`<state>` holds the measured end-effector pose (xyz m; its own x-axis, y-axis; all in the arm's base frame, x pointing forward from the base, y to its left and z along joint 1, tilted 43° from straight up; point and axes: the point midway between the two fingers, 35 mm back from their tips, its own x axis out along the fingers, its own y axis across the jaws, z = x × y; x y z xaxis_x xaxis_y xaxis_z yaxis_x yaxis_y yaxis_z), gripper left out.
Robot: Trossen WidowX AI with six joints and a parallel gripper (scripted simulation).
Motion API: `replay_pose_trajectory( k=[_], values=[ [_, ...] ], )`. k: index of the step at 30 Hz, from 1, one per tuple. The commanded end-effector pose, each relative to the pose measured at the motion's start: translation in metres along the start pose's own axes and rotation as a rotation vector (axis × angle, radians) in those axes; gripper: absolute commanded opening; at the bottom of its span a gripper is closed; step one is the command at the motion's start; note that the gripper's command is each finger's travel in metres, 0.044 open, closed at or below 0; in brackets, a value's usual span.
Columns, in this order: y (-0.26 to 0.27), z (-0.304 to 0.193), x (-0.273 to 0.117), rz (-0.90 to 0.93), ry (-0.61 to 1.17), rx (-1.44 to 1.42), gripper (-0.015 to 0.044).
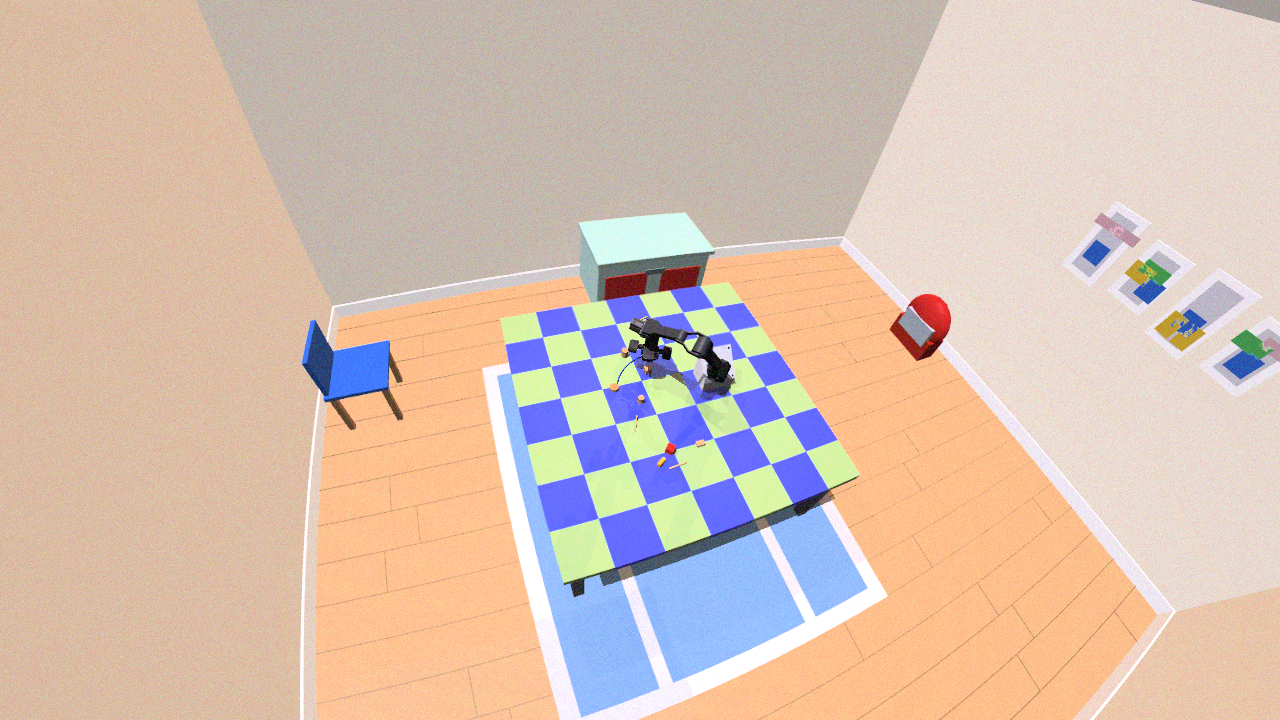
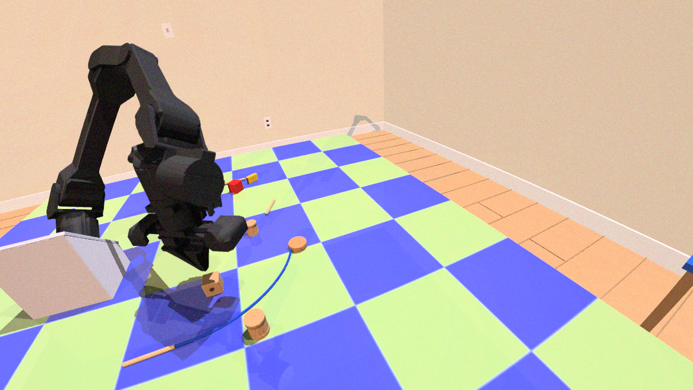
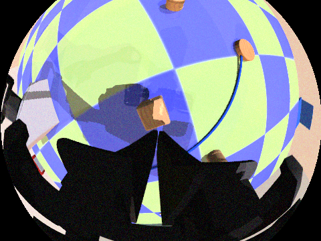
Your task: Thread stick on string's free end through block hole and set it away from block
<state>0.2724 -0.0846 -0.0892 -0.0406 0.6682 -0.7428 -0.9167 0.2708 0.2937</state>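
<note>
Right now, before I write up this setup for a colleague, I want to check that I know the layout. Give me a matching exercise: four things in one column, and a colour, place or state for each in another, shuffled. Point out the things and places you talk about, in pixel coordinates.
1. gripper (image 2: 206,268) (image 3: 157,135)
2. string (image 2: 272,286) (image 3: 233,100)
3. stick on the string (image 2: 148,356)
4. block with the hole (image 2: 212,284) (image 3: 153,113)

A. lies on the table at the string's free end
B. fingers together, nothing between them
C. sits on the table just below the fingertips
D. blue, running from the round button

Pairs: 1-B, 2-D, 3-A, 4-C
</note>
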Motion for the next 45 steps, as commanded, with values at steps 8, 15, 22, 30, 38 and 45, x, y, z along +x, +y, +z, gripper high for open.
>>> replay_pose_trajectory(
  k=[8,15,22,30,38,45],
  values=[
    [0.0,0.0,0.0,0.0,0.0,0.0,0.0],
    [0.0,0.0,0.0,0.0,0.0,0.0,0.0131],
    [0.0,0.0,0.0,0.0,0.0,0.0,0.0214],
    [0.0,0.0,0.0,0.0,0.0,0.0,0.0004],
    [0.0,0.0,0.0,0.0,0.0,0.0,0.0],
    [0.0,-0.002,-0.0002,0.0,0.001,0.071,0.0052]
  ],
)
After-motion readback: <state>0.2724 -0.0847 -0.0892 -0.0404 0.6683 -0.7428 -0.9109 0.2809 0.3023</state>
